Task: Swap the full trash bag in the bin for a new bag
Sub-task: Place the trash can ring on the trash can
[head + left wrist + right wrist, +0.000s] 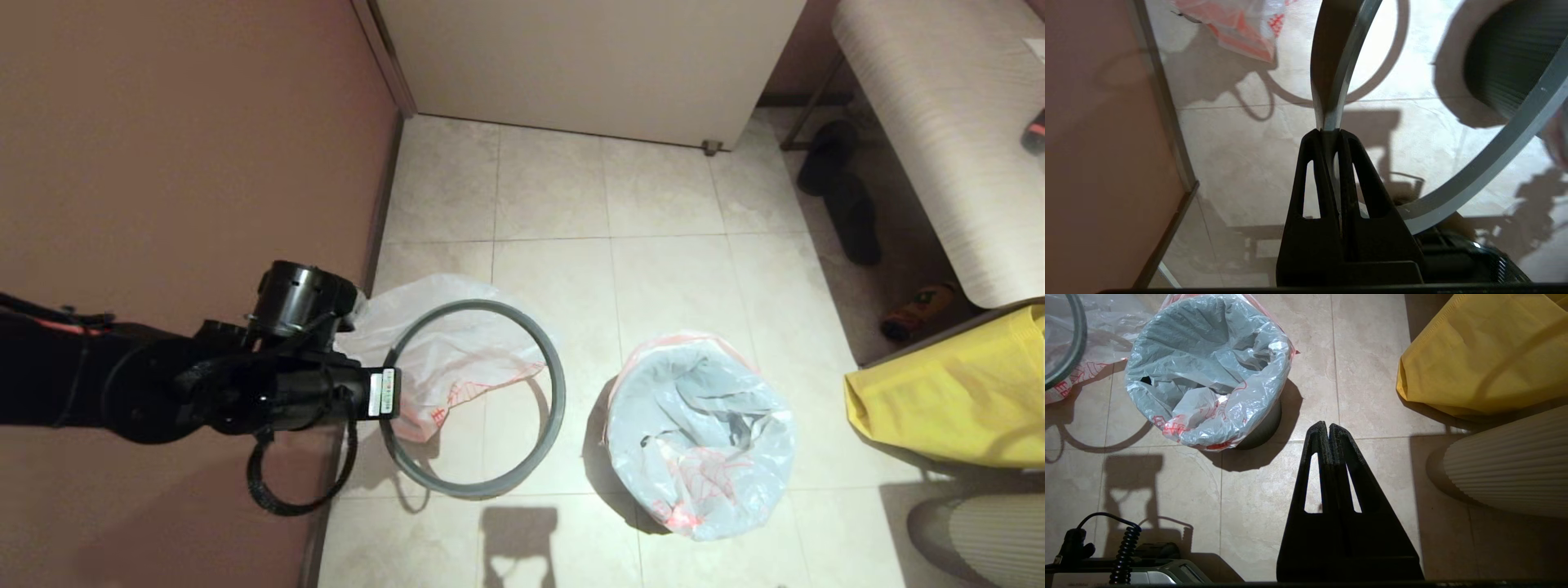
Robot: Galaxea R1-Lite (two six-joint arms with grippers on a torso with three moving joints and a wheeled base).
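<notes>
Beside the bin (700, 433), on its wall side, the grey rim ring (478, 396) is held up off the tiled floor (571, 188) by the left gripper (1327, 131), whose fingers (1349, 163) are pressed together on the hoop's edge. From the head view the left arm is seen reaching in level from the brown wall (163, 147), its wrist meeting the ring at the part farthest from the bin. Through and behind the ring a flat translucent bag (445, 359) with red-orange print is seen lying on the floor, next to the wall. The bin itself is lined with a white bag (1208, 375) folded over its mouth, red-orange lettering showing on the turned-down film; its black ribbed wall (1506, 65) is seen from the left wrist view. The right gripper (1328, 426) is held above the floor on the bin's other side, fingers closed on nothing. Beyond it a yellow fabric bag (955, 400) is seen.
</notes>
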